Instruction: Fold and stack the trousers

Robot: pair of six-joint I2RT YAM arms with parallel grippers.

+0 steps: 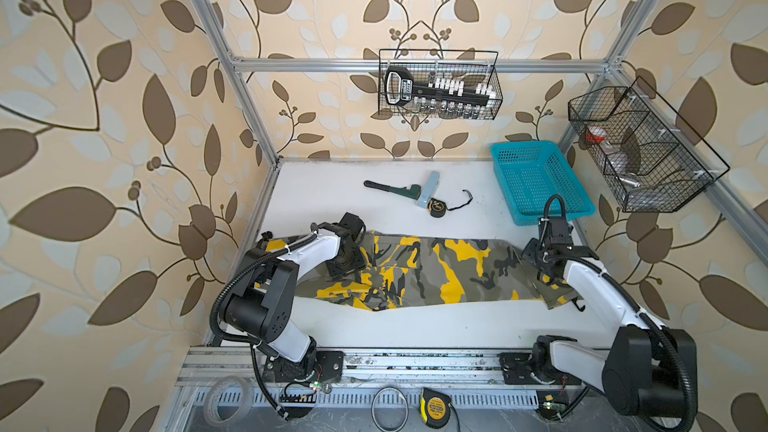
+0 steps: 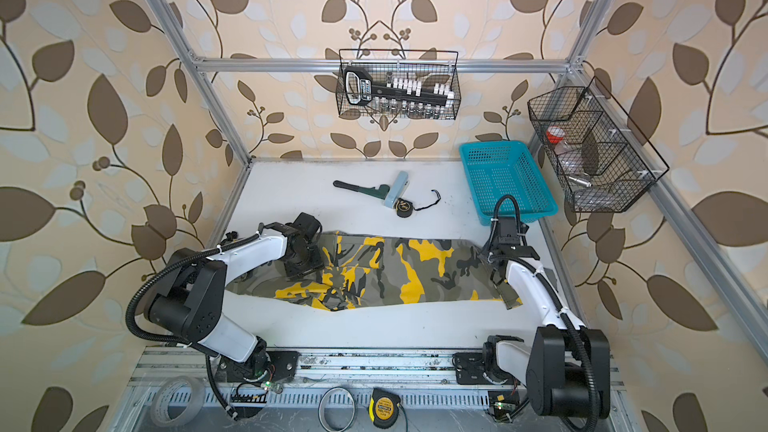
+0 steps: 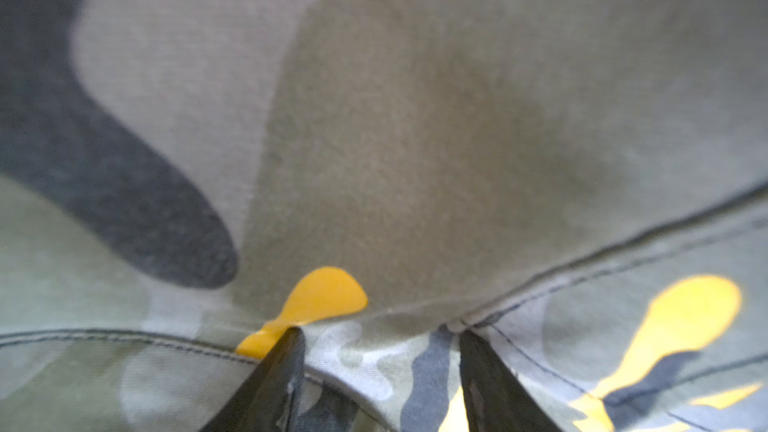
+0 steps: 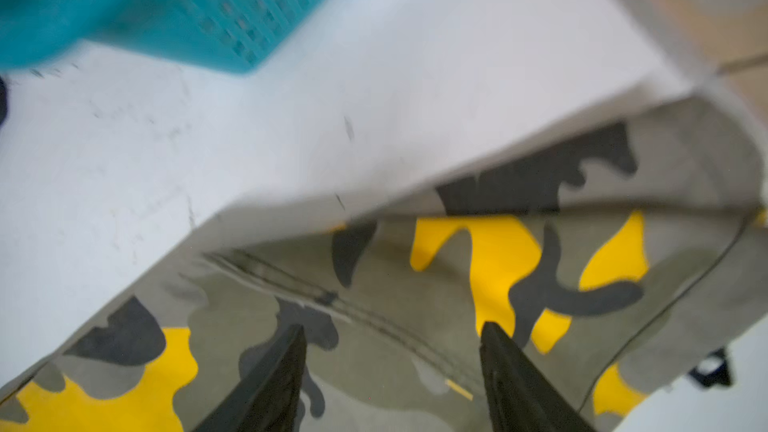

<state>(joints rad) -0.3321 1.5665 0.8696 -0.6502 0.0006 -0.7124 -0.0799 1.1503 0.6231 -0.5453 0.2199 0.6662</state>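
1. Table, white top. Bears everything listed below except items 3, 4, 5 and 8.
2. Trousers, one pair, camouflage in olive-grey, black and bright yellow. They lie flat and lengthwise from side to side across the middle of the table, with one end under each arm and bare table in front and behind.
3. Left gripper, black fingers. It is over the left end of the trousers. The jaws are spread, with both tips down on the cloth at a stitched seam.
4. Right gripper, black fingers. It is over the right end of the trousers, near the cloth's far edge. The jaws are spread and nothing is between them. The wrist view is blurred.
5. Wire baskets, two, black. One hangs on the back rail and one on the right rail.
6. Perforated plastic basket, turquoise. It is in the far right corner, behind the right gripper and apart from the trousers.
7. Pipe wrench, dark. It is behind the trousers, beside a pale block and a black tape measure.
8. Yellow tape measure, on the front rail.
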